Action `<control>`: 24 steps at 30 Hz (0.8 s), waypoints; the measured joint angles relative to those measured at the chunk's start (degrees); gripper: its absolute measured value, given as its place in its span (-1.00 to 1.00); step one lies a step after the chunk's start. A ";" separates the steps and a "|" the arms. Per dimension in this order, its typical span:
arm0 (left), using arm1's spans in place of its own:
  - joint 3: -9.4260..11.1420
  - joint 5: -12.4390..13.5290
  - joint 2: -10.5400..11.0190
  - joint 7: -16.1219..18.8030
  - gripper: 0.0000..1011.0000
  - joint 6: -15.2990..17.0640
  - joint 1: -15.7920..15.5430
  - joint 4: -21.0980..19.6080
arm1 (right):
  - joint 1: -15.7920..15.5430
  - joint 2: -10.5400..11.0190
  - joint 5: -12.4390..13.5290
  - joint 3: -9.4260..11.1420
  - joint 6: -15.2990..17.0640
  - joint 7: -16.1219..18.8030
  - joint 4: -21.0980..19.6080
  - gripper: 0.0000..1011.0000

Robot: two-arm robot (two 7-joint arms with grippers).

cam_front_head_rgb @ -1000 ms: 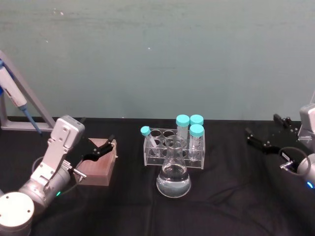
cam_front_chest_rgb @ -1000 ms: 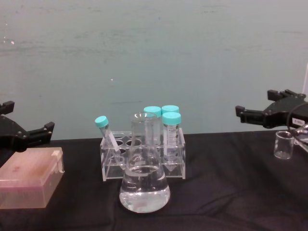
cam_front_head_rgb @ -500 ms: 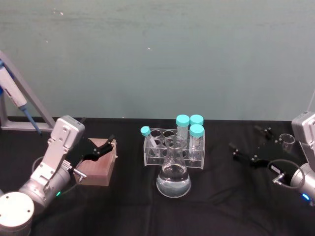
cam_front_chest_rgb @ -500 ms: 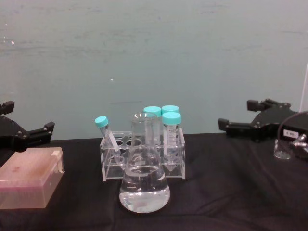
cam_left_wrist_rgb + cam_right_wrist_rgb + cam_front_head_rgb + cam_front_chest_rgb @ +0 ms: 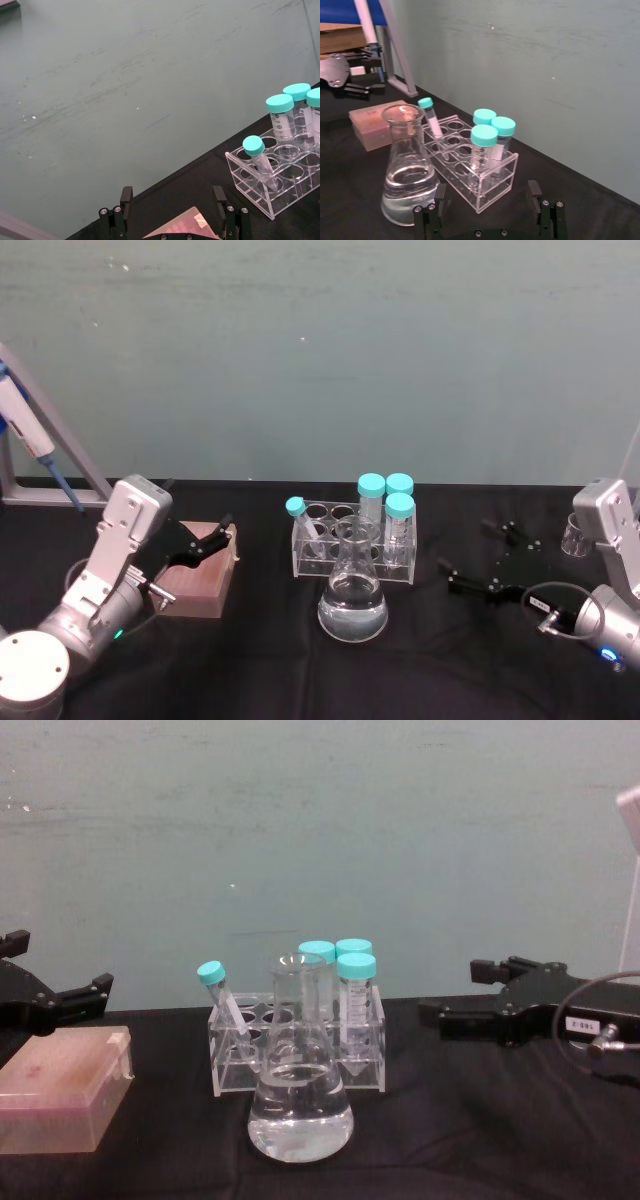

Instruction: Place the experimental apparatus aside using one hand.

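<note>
The conical flask (image 5: 352, 598) with clear liquid stands at the table's middle, just in front of the clear acrylic tube rack (image 5: 322, 543) holding teal-capped tubes (image 5: 399, 520). A small glass beaker (image 5: 575, 535) sits far right. My right gripper (image 5: 468, 552) hovers open and empty, right of the rack and flask, pointing at them. The right wrist view looks between its fingertips (image 5: 487, 200) at the flask (image 5: 410, 175) and rack (image 5: 470, 165). From the chest, the right gripper (image 5: 450, 992) is level with the rack (image 5: 300, 1055). My left gripper (image 5: 215, 538) rests open at the left.
A pink box (image 5: 200, 580) lies under the left gripper, left of the rack. A pipette on a grey stand (image 5: 35, 455) leans at the far left. Black cloth (image 5: 430, 660) covers the table, with open room in front and between the flask and right arm.
My right gripper has swung left and lower, from above the beaker toward the rack and flask. The beaker now stands uncovered behind it. The left arm stayed still.
</note>
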 joint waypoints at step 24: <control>0.00 0.00 0.00 0.00 0.98 0.00 0.00 0.00 | 5.07 0.89 3.16 -5.66 -2.44 5.50 4.42 0.98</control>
